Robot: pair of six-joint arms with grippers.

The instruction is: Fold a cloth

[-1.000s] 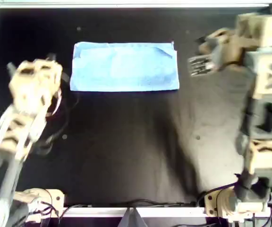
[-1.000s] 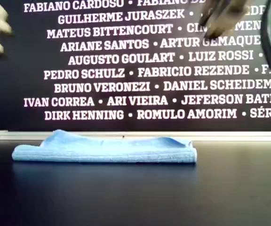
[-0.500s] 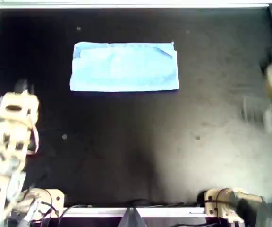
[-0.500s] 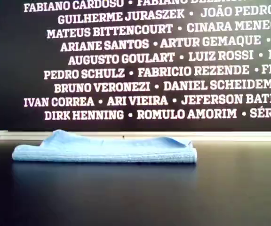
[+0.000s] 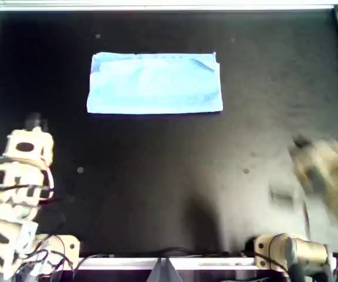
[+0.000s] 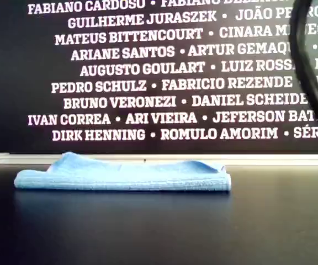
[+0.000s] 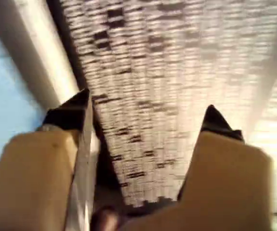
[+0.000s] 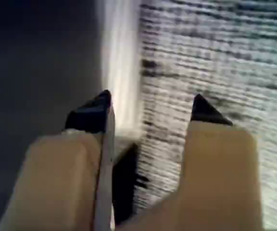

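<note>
The light-blue cloth (image 5: 154, 82) lies folded into a flat rectangle on the black table, toward the far side in the overhead view. The exterior view shows the cloth (image 6: 123, 176) as a low double layer. No gripper touches it. My left gripper (image 7: 147, 106) is open with nothing between its fingers, and my right gripper (image 8: 150, 98) is open and empty too. Both wrist views are blurred. One arm (image 5: 22, 158) stands at the overhead view's lower left, another arm (image 5: 324, 170), smeared by motion, at its lower right. The wrist views do not show which is which.
A silver rim (image 5: 169, 6) frames the black table. Arm bases (image 5: 289, 252) sit at the near edge in the overhead view. A black wall with white names (image 6: 148, 83) stands behind the cloth. A dark curved cable (image 6: 308, 77) crosses the exterior view's right.
Both arms have drawn back from beside the cloth toward the overhead view's near edge. The cloth has not moved.
</note>
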